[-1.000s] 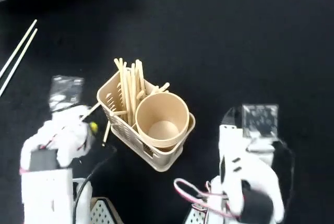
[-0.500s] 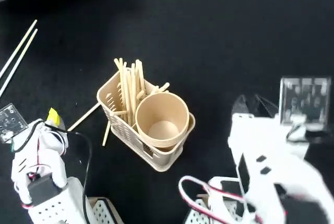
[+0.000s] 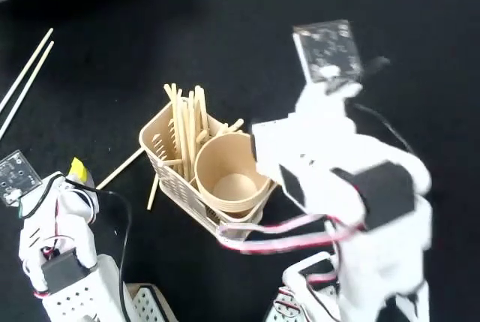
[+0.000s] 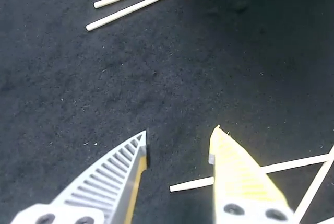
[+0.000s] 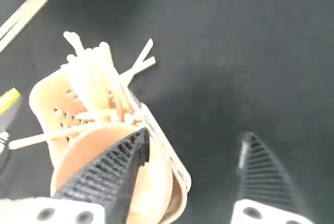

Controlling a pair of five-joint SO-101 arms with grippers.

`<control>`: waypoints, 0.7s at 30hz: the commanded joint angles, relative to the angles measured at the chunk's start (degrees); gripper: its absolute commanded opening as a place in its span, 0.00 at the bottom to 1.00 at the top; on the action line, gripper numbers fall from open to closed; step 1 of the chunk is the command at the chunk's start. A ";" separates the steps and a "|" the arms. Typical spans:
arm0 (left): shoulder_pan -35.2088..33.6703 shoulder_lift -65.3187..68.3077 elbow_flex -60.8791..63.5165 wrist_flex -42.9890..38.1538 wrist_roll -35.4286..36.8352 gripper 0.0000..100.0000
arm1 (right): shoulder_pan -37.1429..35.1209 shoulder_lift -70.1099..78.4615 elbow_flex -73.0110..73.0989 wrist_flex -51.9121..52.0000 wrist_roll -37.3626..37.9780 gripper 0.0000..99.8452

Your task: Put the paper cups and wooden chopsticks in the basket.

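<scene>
Nearly done: cups [image 3: 234,179] and chopsticks [image 3: 184,123] in basket [image 3: 161,149].
Remaining: loose chopsticks [image 3: 26,74] on counter [image 3: 225,37]; left end effector [image 4: 180,131] half open, right end effector [image 5: 194,134] wide open, empty.

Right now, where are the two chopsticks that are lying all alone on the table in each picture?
High view: the two loose chopsticks lie side by side at the table's far left edge, apart from the basket.
Left wrist view: they lie on bare table, ahead of the open left hand.
Right wrist view: they lie beyond the basket.
Shared landmark: the black table.
</scene>
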 commanded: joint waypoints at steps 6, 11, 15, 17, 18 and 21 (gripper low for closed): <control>-0.13 -0.44 -0.22 -0.70 -1.93 0.20 | -1.32 6.02 12.35 2.11 -0.35 0.31; -0.13 -0.44 -0.22 -0.70 -1.93 0.20 | -1.32 6.02 15.78 2.11 2.64 0.31; -0.13 -0.44 -0.22 -0.62 -2.11 0.20 | -1.32 6.55 19.03 2.11 4.48 0.30; -0.13 -0.44 -0.22 -0.62 -2.20 0.20 | -1.32 6.55 21.05 2.11 4.48 0.27; -0.13 -0.44 -0.22 -0.62 -2.20 0.20 | -1.23 6.55 21.58 2.02 4.48 0.24; -0.13 -0.44 -0.13 -0.62 -2.20 0.20 | -1.23 6.29 20.88 0.97 6.24 0.06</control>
